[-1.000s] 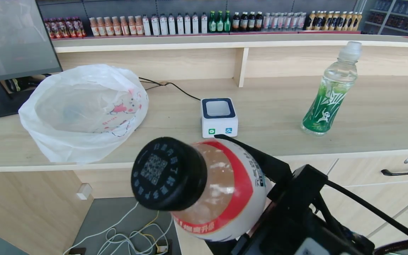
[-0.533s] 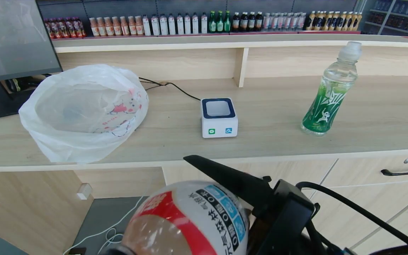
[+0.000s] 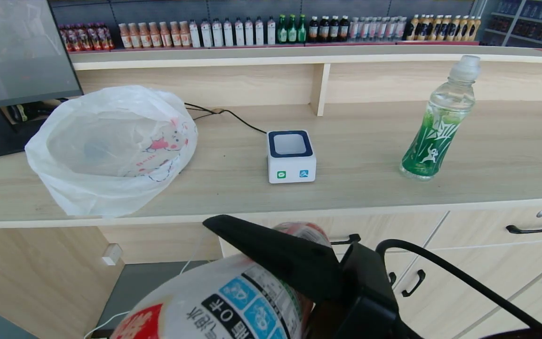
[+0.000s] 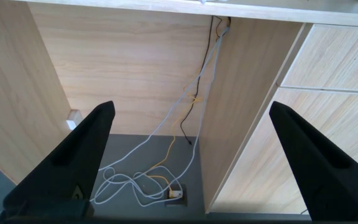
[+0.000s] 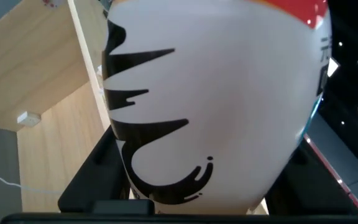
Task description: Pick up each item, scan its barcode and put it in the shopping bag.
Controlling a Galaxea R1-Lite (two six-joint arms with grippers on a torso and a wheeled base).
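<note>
Bottle (image 3: pixel 214 306) in right gripper (image 5: pixel 207 168), before the counter (image 3: pixel 346 190).

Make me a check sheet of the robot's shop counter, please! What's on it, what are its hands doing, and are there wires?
Surface: wooden counter, light wood, raised ledge behind.
Job's things: shopping bag open on the robot's left; scanner in the middle; green bottle upright on the right; held bottle out in front of the counter.
Clutter: nothing seen.
Grippers: right gripper shut on the held bottle; left gripper open and empty, facing the space under the counter.
Cables: black cable on the counter behind the scanner; loose wires on the floor.
Surroundings: monitor at left, drink shelf behind, drawers at right.
</note>
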